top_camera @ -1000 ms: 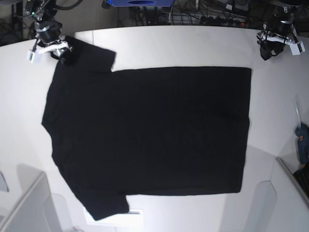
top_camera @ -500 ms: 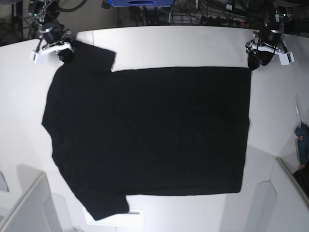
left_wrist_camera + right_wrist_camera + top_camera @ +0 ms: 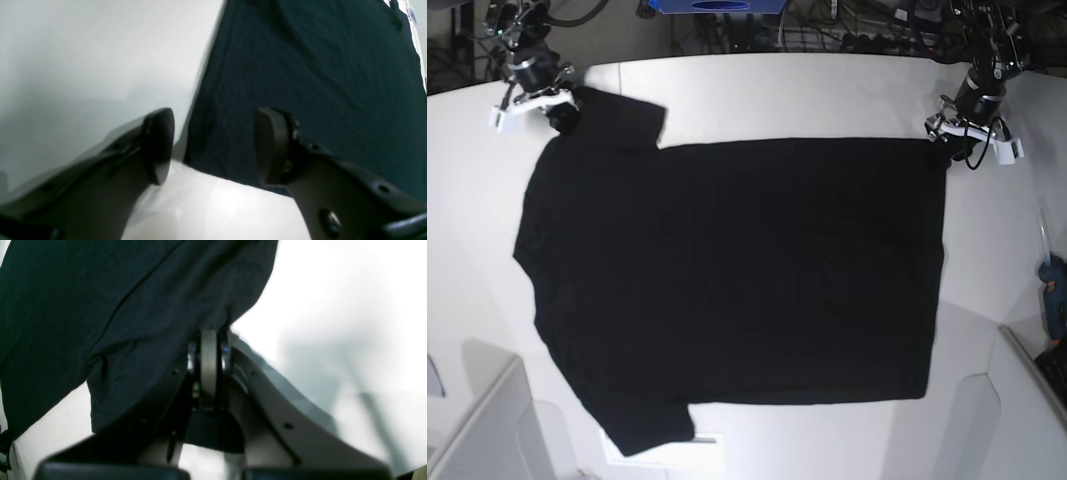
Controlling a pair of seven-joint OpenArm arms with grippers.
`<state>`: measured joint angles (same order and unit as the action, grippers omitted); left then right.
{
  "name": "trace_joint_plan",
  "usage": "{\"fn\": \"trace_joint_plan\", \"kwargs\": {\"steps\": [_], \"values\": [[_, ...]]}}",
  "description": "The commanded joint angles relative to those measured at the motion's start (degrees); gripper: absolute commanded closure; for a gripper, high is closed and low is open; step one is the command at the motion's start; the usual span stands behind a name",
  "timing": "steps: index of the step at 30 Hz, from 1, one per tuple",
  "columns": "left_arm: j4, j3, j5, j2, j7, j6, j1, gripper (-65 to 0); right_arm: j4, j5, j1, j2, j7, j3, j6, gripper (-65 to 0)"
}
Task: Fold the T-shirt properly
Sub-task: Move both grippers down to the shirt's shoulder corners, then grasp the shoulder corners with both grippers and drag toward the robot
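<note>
The T-shirt [image 3: 727,280] is lying flat, unfolded. Its sleeve is being pinched by the right gripper [image 3: 209,340]; the left gripper [image 3: 213,146] is being held spread at the hem corner. All folds are judged outstanding.

No text, label, brand, number or sign can be read anywhere in these views: the T-shirt [image 3: 732,280] shows only plain black cloth, and the bench [image 3: 827,95] is bare white.

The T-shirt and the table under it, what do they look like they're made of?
The T-shirt: soft knit cloth, probably cotton, matte black; the left wrist view shows fine weave and shallow wrinkles, and it bunches where the right end effector pinches it.
The table: a hard, smooth white surface, slightly glossy with soft reflections; laminate or painted board, can't tell.
</note>
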<state>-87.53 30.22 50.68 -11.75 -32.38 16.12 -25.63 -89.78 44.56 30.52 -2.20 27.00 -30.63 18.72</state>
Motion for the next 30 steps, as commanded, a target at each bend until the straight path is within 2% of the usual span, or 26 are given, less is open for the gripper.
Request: {"fn": "trace_joint_plan", "kwargs": {"steps": [1, 10, 15, 18, 20, 30], "values": [[0.1, 0.0, -0.9, -0.4, -2.1, -0.8, -0.5, -36.4, -0.1, -1.8, 0.6, -0.4, 1.8, 0.0, -0.9, 0.0], [2.8, -1.1, -0.8, -0.3, -2.1, -0.8, 0.4, -35.1, -0.2, -1.8, 0.6, -0.4, 1.7, 0.0, -0.9, 0.0], [3.4, -3.7, -0.6, -0.1, -2.1, -0.8, 0.8, -13.3, -0.2, -1.8, 0.6, -0.4, 1.7, 0.0, -0.9, 0.0], [3.4, -3.6, -0.6, 0.0, -2.1, -0.8, 0.8, -3.9, -0.2, -1.8, 0.6, -0.4, 1.7, -0.4, -0.9, 0.0], [3.4, -3.3, -0.6, 0.0, -2.1, -0.8, 0.8, 0.0, -0.2, -1.8, 0.6, -0.4, 1.7, -0.4, -0.9, 0.0], [1.8, -3.4, -1.0, -0.7, -2.1, -0.8, -1.7, 0.0, -3.9, -1.8, 1.9, -0.4, 1.3, -0.5, -0.8, 0.0]]}}
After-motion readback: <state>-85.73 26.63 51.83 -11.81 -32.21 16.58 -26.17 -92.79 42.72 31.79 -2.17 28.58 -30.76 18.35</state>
